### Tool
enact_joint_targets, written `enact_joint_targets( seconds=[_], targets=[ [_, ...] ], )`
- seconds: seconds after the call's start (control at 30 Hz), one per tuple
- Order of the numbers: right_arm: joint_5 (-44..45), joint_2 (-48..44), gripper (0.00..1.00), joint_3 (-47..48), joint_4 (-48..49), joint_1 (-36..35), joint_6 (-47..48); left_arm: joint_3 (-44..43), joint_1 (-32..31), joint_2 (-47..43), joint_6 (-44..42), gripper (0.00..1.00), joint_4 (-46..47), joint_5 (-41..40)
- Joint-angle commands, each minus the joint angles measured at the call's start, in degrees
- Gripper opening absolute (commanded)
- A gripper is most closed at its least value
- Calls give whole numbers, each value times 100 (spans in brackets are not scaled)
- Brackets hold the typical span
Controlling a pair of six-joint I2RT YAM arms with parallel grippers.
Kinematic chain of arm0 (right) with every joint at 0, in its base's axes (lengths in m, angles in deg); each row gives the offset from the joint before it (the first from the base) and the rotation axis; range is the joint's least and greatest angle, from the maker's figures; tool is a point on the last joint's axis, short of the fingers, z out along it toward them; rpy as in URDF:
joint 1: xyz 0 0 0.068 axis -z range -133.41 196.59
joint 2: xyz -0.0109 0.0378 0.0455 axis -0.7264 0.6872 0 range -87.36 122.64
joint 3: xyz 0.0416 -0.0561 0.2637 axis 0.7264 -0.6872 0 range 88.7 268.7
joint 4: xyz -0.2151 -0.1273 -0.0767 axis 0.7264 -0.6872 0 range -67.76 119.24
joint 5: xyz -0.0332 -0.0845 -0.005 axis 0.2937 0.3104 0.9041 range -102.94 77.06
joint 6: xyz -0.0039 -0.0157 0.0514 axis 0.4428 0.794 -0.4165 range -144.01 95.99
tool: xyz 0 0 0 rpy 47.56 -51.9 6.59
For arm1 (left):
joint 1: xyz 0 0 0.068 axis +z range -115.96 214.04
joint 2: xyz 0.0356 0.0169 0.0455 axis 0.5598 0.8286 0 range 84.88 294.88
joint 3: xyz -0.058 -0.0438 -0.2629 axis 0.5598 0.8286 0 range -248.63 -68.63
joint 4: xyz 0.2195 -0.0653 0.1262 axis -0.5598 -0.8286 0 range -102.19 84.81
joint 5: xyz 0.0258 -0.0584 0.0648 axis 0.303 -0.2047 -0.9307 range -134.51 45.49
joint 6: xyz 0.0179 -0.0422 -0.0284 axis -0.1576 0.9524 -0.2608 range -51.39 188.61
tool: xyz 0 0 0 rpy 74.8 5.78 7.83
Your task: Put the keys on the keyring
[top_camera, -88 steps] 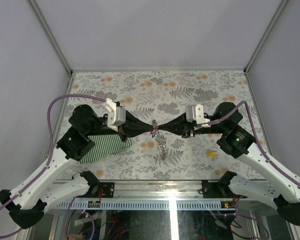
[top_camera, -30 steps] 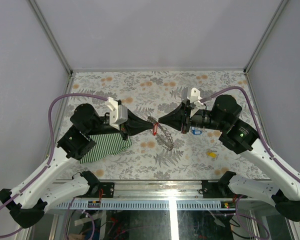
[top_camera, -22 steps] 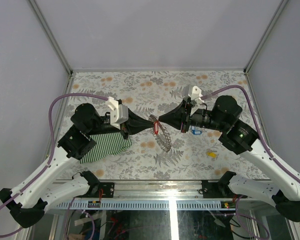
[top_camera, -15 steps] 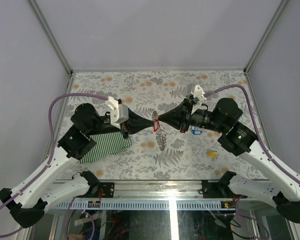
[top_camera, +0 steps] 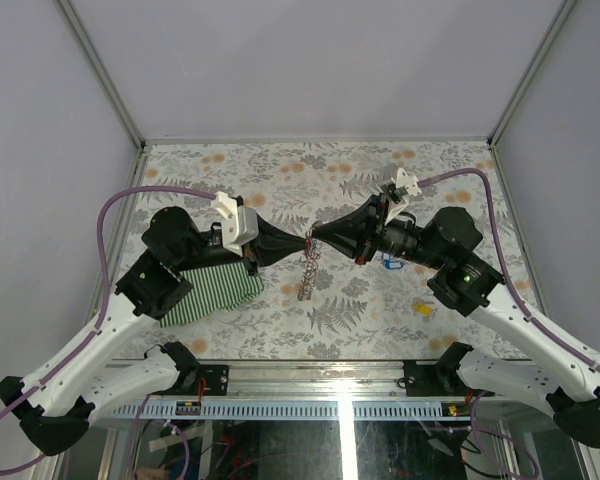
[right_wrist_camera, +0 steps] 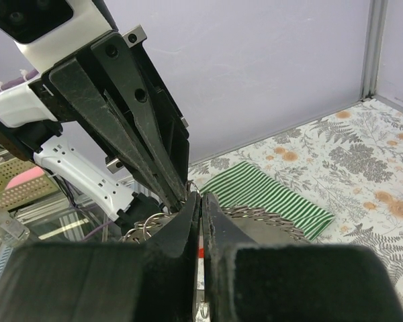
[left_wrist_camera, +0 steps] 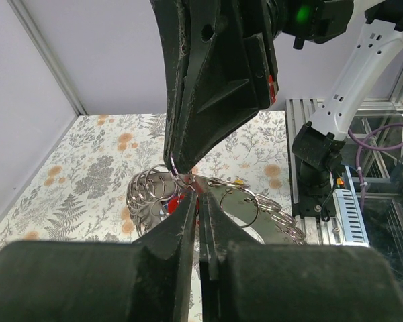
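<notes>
Against the picture of a second ago, the right jaws are seen turned and still tip to tip with the left jaws above the middle of the counter (top_camera: pixel 280 170). The keyring (top_camera: pixel 304 276) is a narrow strand hung from that meeting point. The red key (left_wrist_camera: pixel 164 201), plainly shown between the tips before, is now mostly hidden among the coils. Both pairs are pressed together on thin wire, but which pinches the keyring and which the key's loop cannot be told. Threading is judged to be under way, not proven done. A blue key (top_camera: pixel 390 262) and a yellow key (top_camera: pixel 421 309) are left lying on the counter beside the right arm. No brand, label or writing can be read.
</notes>
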Motion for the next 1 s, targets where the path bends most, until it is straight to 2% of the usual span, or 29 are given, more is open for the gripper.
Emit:
enact_joint_targets(
  seconds=[0.0, 0.53, 0.7, 0.97],
  targets=[
    [322, -327, 0, -22, 1098, 4, -1, -19, -72, -113, 100, 5, 62, 47],
    [-155, -654, 0, -465, 1701, 4, 741, 83, -72, -369, 440, 13, 497, -237],
    [-342, -684, 0, -502, 1513, 6, 1199, 403, -74, -488, 1048, 24, 1451, -519],
    [-607, -667, 0, -481, 1389, 4, 1608, 894, -76, -423, 1975, 27, 2944, -364]
  ],
)
